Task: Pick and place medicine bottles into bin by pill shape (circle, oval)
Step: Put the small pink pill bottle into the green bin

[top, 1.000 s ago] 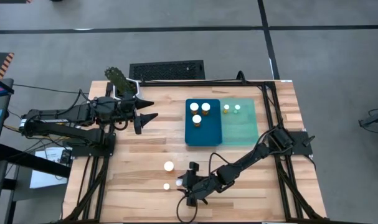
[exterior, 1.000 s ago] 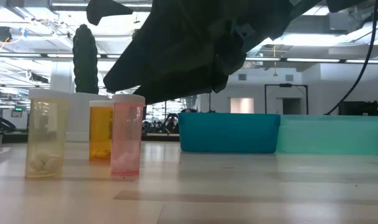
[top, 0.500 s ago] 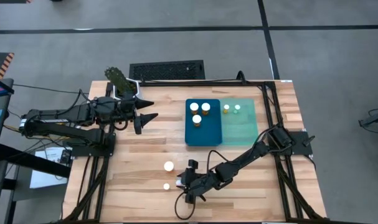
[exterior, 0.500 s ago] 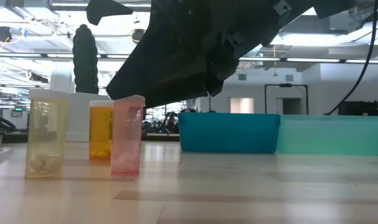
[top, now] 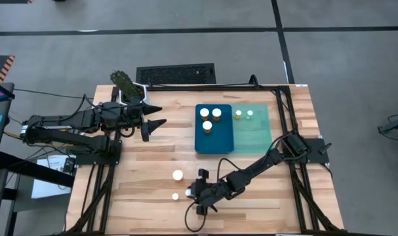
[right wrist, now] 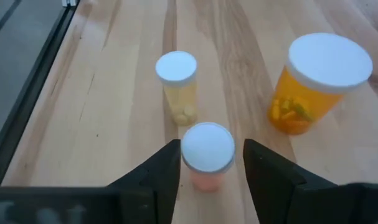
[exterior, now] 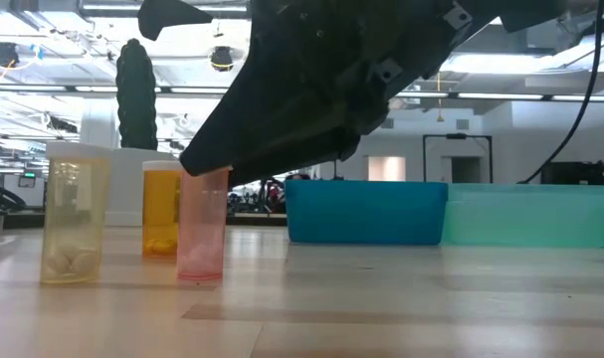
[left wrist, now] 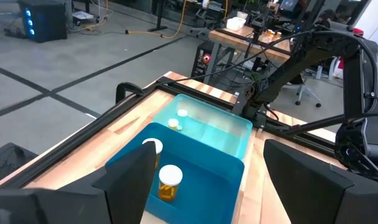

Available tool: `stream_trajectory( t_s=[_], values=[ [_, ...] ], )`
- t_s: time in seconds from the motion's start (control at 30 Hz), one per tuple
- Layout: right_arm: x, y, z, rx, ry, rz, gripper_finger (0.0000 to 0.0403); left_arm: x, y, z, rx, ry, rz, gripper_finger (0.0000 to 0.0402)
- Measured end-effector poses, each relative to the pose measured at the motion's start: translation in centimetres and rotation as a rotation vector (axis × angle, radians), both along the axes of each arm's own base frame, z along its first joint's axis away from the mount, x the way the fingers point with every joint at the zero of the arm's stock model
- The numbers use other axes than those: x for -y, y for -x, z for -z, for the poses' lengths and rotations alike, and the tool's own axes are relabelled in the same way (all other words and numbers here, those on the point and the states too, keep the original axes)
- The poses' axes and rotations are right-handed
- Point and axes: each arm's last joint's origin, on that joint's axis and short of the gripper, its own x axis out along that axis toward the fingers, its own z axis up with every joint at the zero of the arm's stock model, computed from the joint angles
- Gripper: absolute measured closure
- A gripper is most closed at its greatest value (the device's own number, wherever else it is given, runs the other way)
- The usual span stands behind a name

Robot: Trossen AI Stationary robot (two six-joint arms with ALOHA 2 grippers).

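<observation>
Medicine bottles [right wrist: 177, 93] flank the pink one [right wrist: 207, 155] between the open right gripper [right wrist: 207, 163].

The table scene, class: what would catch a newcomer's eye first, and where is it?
First, the right gripper at the table's front edge, its open jaws on either side of a pink bottle. A pale yellow bottle and an orange bottle stand close by. Farther back sit a dark blue bin and a pale green bin, both holding bottles.

Evenly bright from ceiling strip lights [exterior: 73, 89]; soft shadows on bench [top: 159, 157]; near arm silhouetted, blurred.
</observation>
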Motion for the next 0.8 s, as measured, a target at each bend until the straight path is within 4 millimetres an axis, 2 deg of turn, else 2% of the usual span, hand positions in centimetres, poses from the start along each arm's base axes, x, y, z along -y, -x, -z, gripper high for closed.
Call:
stream_trajectory(
  t_s=[0.53,0.8],
  values=[
    [0.01,0.01,-0.02,-0.001,0.001,0.000,0.0290,0.00,0.00,0.00,0.000,0.001,-0.001,0.0110],
    [-0.02,-0.03,-0.17,0.010,-0.018,0.009,0.0293,0.00,0.00,0.00,0.000,0.001,-0.001,0.0110]
  ],
)
